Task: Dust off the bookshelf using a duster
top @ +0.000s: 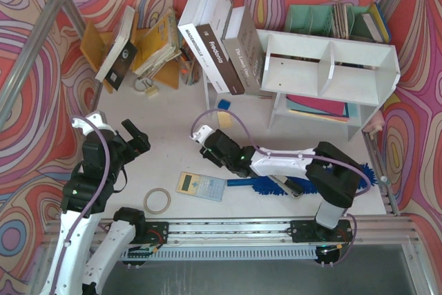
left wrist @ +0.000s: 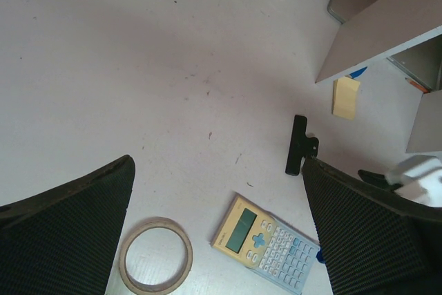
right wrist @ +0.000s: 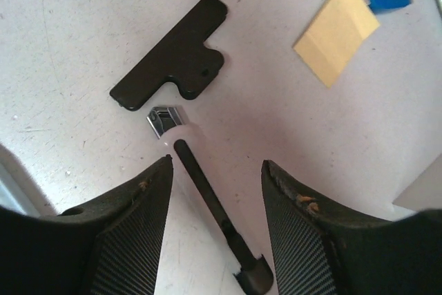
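From above I see one white bookshelf (top: 331, 67) at the far right and one blue duster (top: 266, 188) lying flat under my right arm, well apart from the shelf. Its long side runs left to right and its handle points left at one calculator (top: 201, 186). My left camera shows my left gripper (left wrist: 217, 164) spread wide and holding nothing, over one tape ring (left wrist: 155, 255) and one black clip (left wrist: 300, 145). My right camera shows my right gripper (right wrist: 217, 170) partly apart and pinching nothing, over one white tool with a black strip (right wrist: 207, 198), near one yellow note (right wrist: 336, 23).

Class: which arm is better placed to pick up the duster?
Probably right: the duster lies under the right arm, its handle near the right tool; the left tool sits farther off.
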Robot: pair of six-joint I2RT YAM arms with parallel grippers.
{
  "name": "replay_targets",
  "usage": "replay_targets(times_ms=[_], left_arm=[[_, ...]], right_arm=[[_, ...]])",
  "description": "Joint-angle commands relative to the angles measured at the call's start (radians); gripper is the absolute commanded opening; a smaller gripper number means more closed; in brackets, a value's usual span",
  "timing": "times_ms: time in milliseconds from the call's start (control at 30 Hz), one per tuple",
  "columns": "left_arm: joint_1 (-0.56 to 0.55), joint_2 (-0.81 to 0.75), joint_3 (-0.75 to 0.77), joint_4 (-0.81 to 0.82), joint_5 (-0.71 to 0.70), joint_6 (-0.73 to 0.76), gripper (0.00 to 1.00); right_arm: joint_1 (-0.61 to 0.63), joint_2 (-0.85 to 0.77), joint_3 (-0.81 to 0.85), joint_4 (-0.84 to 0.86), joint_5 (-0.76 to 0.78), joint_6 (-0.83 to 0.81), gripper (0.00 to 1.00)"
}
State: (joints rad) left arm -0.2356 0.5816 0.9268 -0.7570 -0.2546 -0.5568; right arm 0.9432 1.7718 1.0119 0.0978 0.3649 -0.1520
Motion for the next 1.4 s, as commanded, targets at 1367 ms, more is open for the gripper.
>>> replay_targets(times_ms=[1367], left_arm=[[0.013,-0.006,-0.030,0.036,0.039,0.006,0.99]], right_arm=[[-0.165,-0.429,-0.085,-0.810,-0.041,0.501,0.71]])
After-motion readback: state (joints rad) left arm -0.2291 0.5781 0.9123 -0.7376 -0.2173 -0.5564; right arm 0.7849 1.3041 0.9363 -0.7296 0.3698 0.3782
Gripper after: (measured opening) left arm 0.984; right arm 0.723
